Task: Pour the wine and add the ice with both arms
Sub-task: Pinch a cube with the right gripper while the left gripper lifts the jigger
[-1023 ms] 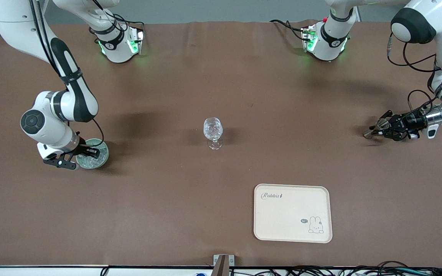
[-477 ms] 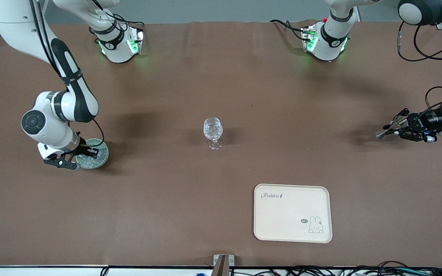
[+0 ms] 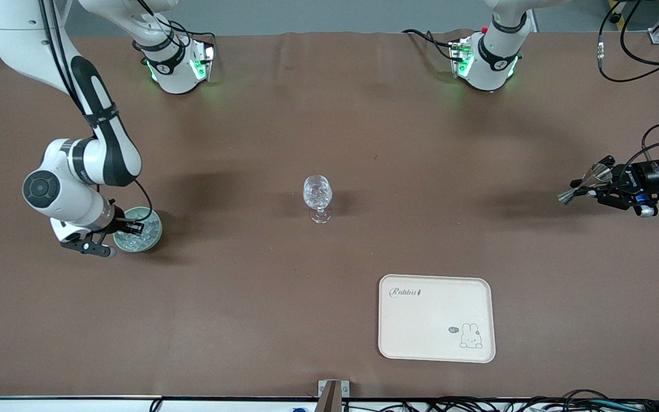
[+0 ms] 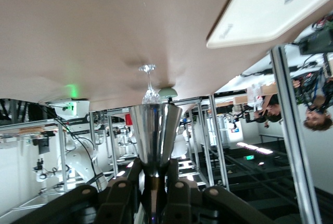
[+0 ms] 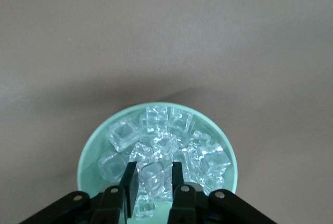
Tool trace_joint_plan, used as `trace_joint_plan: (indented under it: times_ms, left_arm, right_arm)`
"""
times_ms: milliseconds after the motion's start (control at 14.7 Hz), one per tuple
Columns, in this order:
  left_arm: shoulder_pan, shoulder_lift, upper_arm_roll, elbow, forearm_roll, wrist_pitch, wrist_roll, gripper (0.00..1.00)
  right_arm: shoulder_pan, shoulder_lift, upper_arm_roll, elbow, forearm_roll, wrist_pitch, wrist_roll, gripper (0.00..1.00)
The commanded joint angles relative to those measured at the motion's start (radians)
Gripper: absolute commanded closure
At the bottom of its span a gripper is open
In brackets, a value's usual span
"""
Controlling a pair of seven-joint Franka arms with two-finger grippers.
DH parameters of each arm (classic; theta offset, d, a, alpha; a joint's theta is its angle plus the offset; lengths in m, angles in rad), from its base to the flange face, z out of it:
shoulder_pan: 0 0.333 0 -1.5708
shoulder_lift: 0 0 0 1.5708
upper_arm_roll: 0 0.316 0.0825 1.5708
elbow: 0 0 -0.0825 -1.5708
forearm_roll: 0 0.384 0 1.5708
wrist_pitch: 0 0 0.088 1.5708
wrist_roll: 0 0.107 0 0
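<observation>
A clear cut-glass goblet (image 3: 318,197) stands upright at the middle of the table; it also shows in the left wrist view (image 4: 150,85). My right gripper (image 3: 133,229) is down in a pale green bowl (image 3: 157,232) of ice at the right arm's end of the table. In the right wrist view the bowl (image 5: 89,155) holds several clear cubes, and my right gripper (image 5: 152,166) is shut on one ice cube (image 5: 155,180). My left gripper (image 3: 597,182) is shut on the waist of a silver metal jigger (image 3: 580,187), held above the table at the left arm's end. The left wrist view shows the jigger (image 4: 155,130) in my left gripper (image 4: 155,174).
A cream tray (image 3: 436,318) with a rabbit print lies nearer to the front camera than the goblet; it also shows in the left wrist view (image 4: 270,10). Both arm bases (image 3: 176,63) stand along the table's edge away from the front camera.
My left gripper has lifted the jigger off the table and carried it toward the left arm's end. My right arm has shifted slightly at the ice bowl.
</observation>
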Motion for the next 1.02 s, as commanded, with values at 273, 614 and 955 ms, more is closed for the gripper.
trace_joint_plan:
  times_ms: [273,614,955]
  left_arm:
    - [0.004,-0.199,-0.251,-0.038,0.056,0.175,-0.219,1.00]
    - [0.006,-0.236,-0.414,-0.035,0.091,0.289,-0.316,1.00]
    - [0.013,-0.225,-0.567,-0.033,0.122,0.405,-0.426,1.00]
  right_arm:
    - [-0.013,-0.144,0.007,0.009,-0.018,-0.039,0.029,1.00]
    - [-0.015,-0.275,0.002,0.009,-0.018,-0.099,0.032,1.00]
    - [-0.024,-0.366,0.002,0.102,-0.018,-0.315,0.032,1.00]
